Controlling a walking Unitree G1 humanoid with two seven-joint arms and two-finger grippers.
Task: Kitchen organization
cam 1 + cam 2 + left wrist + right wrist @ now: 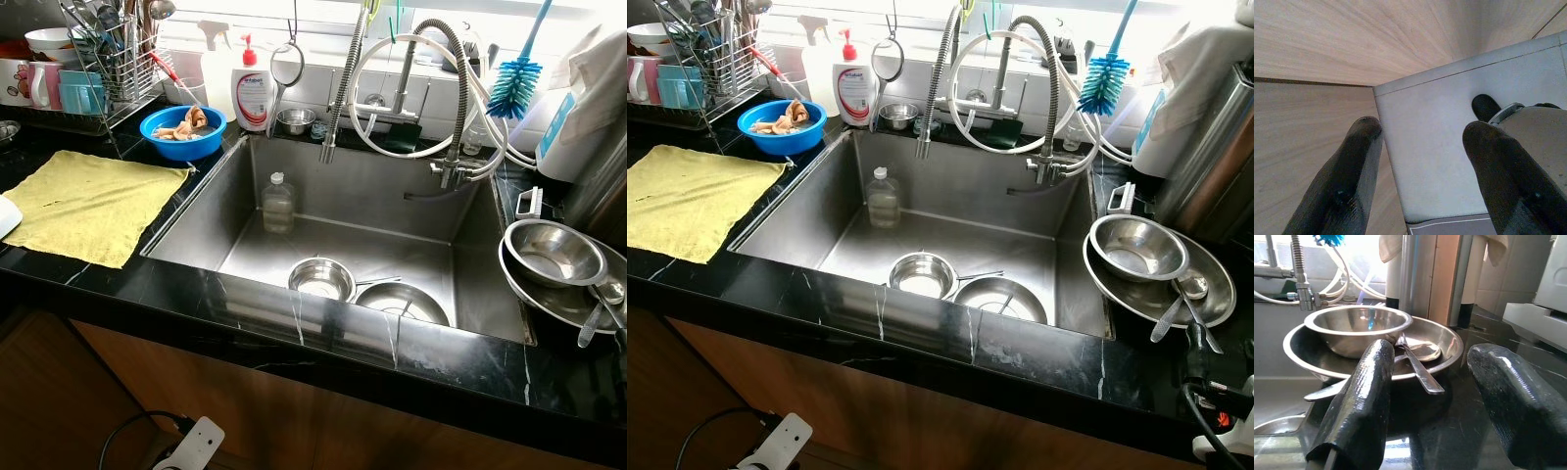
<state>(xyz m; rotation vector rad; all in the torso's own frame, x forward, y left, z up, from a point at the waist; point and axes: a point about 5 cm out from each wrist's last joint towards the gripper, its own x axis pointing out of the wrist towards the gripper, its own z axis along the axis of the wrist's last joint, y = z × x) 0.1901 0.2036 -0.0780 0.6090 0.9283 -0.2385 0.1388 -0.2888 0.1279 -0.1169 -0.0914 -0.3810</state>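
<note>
Right gripper [1425, 406] released, fingers spread, level with the countertop and facing the steel plate [1442, 340], which carries a bowl [1356, 328] and spoons [1418, 367] right of the sink [196, 220], presumably lining up a pickup; left gripper [1420, 171] hangs idle, released

A yellow cloth [93, 204] lies on the counter's left end; a cable [127, 436] hangs from the left gripper's arm in front of the cabinet.

A sink [196, 230] is set into the counter [323, 343]. Two pans [323, 279] and a bottle [277, 203] are placed inside it. A cloth [93, 201] is spread on its left; stacked bowls [554, 257] are set on its right.
</note>
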